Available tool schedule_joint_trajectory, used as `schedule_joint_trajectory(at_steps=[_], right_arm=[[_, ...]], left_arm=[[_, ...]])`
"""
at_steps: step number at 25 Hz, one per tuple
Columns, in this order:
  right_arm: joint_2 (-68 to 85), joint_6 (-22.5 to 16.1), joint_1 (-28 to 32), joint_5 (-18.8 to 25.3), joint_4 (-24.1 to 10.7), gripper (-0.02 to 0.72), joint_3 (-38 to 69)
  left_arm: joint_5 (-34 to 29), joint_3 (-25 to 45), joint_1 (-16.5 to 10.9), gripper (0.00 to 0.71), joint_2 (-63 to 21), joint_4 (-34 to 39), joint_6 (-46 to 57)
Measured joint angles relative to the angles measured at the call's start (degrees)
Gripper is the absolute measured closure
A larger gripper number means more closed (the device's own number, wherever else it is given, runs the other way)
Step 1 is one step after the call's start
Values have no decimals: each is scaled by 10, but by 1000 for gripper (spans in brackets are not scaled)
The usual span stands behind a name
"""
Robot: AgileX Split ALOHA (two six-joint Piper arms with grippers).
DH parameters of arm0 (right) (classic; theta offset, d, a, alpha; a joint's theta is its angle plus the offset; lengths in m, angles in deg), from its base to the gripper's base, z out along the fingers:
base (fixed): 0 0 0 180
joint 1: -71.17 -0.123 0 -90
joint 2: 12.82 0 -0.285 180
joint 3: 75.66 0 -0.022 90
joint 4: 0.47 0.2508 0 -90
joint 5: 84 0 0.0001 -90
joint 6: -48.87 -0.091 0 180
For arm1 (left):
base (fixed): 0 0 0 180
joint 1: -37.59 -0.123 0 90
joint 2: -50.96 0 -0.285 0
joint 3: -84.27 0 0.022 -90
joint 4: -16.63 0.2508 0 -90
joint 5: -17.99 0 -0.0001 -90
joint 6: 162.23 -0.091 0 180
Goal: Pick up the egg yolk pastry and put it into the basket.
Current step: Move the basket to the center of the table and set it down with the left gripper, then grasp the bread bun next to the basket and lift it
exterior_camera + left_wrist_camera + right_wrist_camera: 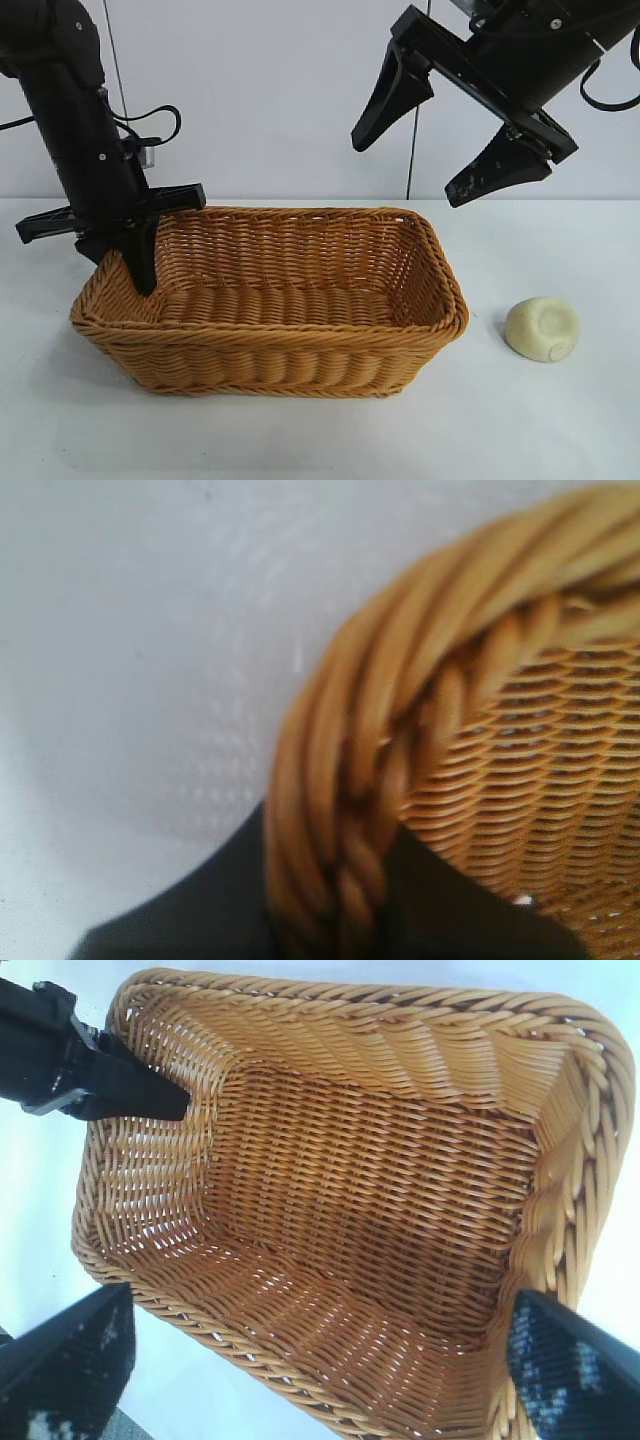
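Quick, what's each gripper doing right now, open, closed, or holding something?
Left gripper: fingers astride the basket rim at its left end; grip cannot be told.
Right gripper: open wide, holding nothing, above the basket.

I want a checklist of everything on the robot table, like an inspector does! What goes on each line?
Surface: white table, bare around the things.
Basket: woven wicker, upright, mid-table, nothing inside.
Egg yolk pastry: on the table beside the basket's right end, apart from it, untouched.
Clutter: nothing seen.
Left gripper: pointing down at the basket's left end, fingers straddling the braided rim; grip unclear.
Right gripper: open wide, empty, hanging in the air over the basket's right end.
Cables: black cable looping beside the left arm; another at the right arm.
Surroundings: plain white wall.
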Motion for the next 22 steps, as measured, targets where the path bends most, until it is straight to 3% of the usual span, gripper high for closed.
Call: schedule_joint_trajectory(at_steps=[3, 6, 13, 22], right_arm=[[0, 0, 0, 0, 0, 6, 0], [0, 0, 0, 0, 0, 6, 0], [0, 0, 0, 1, 0, 6, 0], [0, 0, 0, 2, -1, 6, 0]], left_arm=[[-5, -1, 0, 180, 0, -1, 0], [-20, -7, 0, 58, -2, -1, 1], [-63, -43, 0, 18, -60, 3, -7], [-96, -116, -10, 16, -94, 107, -11]])
